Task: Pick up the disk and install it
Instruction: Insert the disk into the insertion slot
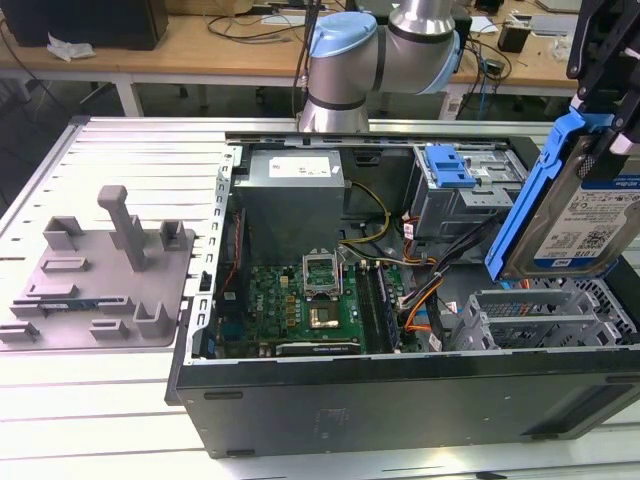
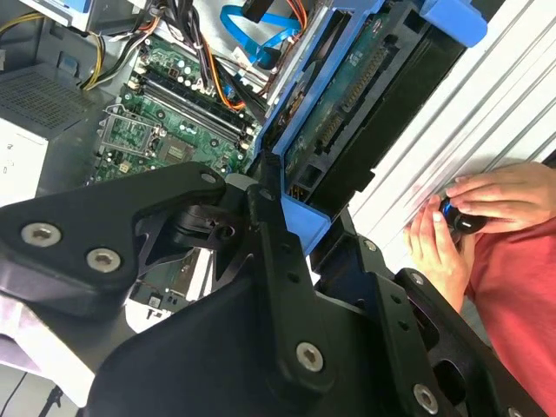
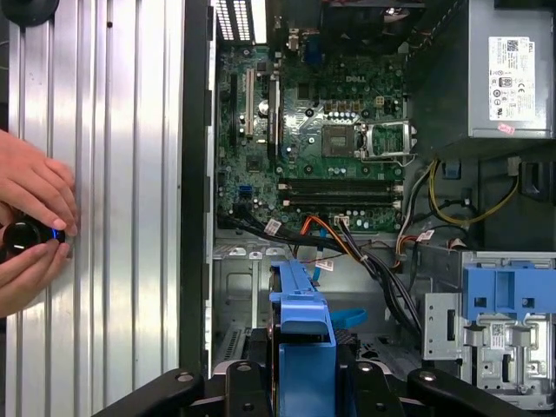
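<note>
The fingers (image 2: 278, 261) clamp the disk (image 1: 600, 215) between them, above the open computer case (image 1: 400, 400).

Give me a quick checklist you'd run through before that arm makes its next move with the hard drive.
1. Grip on the disk: ok; the gripper is shut on its blue frame.
2. Clearance from the case: ok; in the exterior view the disk hangs above it.
3. Room in the drive cage: cannot tell.
4. Path past the cables: cannot tell; they lie beside the cage.
5. Person's hands outside the case: ok; they rest on the table.
</note>
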Controlling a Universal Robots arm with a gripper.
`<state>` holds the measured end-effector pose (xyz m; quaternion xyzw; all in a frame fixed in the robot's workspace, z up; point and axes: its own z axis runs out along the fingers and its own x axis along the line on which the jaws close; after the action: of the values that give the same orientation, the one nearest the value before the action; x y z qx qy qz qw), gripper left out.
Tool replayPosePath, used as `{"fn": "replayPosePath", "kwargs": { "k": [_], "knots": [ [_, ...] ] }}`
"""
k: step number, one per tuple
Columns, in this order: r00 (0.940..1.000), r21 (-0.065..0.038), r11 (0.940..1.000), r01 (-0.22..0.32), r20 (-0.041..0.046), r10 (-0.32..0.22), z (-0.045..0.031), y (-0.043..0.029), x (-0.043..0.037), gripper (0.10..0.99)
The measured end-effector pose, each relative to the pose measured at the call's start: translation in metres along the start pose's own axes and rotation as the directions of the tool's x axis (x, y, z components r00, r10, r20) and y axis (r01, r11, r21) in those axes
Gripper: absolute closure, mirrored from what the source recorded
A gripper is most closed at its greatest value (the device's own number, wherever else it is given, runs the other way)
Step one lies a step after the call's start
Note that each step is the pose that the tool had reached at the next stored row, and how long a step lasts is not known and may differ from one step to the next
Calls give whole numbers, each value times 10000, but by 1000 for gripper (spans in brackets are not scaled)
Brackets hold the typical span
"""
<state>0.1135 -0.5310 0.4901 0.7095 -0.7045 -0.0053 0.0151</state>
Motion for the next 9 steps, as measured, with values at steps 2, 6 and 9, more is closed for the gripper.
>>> {"fn": "replayPosePath", "kwargs": {
  "k": [2, 6, 9],
  "knots": [
    [10000, 1, 10000, 0, -1, 0, 0, 0, 0, 722],
    [10000, 0, 10000, 0, 1, 0, 3, 0, 0, 722],
    [10000, 0, 10000, -1, 1, 1, 15, -1, 3, 722]
  ]
}}
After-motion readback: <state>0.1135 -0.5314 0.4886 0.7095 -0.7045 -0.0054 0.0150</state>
